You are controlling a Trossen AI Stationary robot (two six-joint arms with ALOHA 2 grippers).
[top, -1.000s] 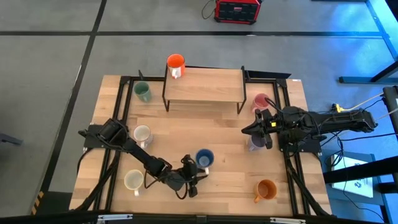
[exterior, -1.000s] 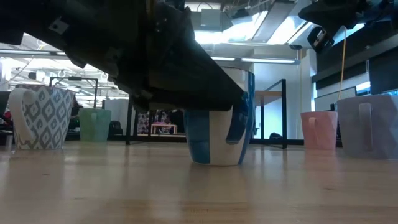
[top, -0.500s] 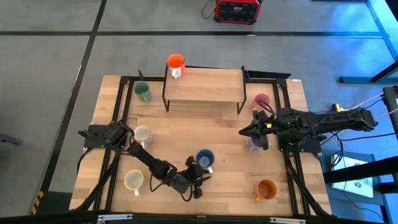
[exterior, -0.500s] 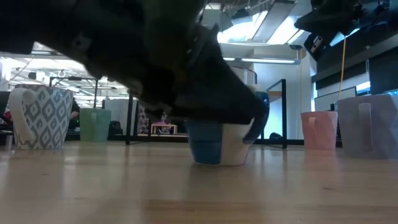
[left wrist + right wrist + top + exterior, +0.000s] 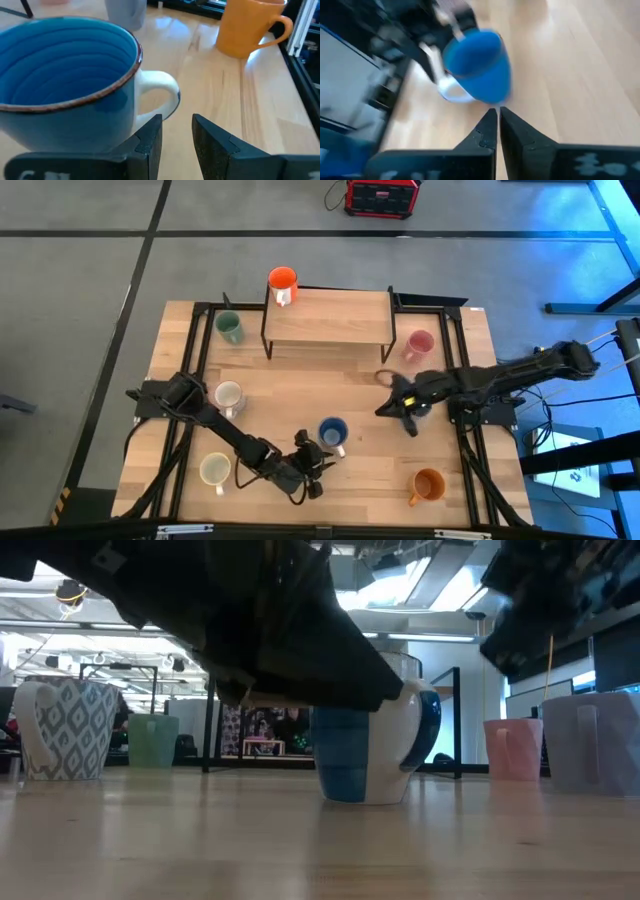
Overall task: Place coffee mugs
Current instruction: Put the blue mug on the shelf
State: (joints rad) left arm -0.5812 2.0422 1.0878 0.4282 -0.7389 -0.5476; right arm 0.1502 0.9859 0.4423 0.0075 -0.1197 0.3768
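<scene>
The dark blue mug (image 5: pixel 332 430) with a white handle stands upright near the table's near edge, and it also shows in the low view (image 5: pixel 365 755). My left gripper (image 5: pixel 318 454) sits low just on its near side, fingers open by a narrow gap (image 5: pixel 176 135) beside the handle. My right gripper (image 5: pixel 382 410), shut (image 5: pixel 496 117), hovers to the blue mug's right and points at it. The lavender mug (image 5: pixel 598 740) is mostly hidden under the right arm in the high view. The orange-red mug (image 5: pixel 283 280) rests on the shelf's left corner. My left gripper comes level at the blue mug's white handle (image 5: pixel 161 92) from the table's near side. One fingertip (image 5: pixel 152 131) stands just under the handle where it joins the wall. Whether it touches, I cannot tell. The mug stands upright on the table.
A wooden shelf (image 5: pixel 330 318) stands at the far edge. Other mugs stand around: sage green (image 5: pixel 229 327), two white (image 5: pixel 229 395) (image 5: pixel 214 470), pink (image 5: pixel 420 343), amber orange (image 5: pixel 428 485). Black frame rails run along both table sides.
My right gripper has swung from beside the lavender mug toward the table's left and near edge, closing on the blue mug. My left gripper has barely moved at the near side of the blue mug. The mug has turned a little and slid slightly right.
</scene>
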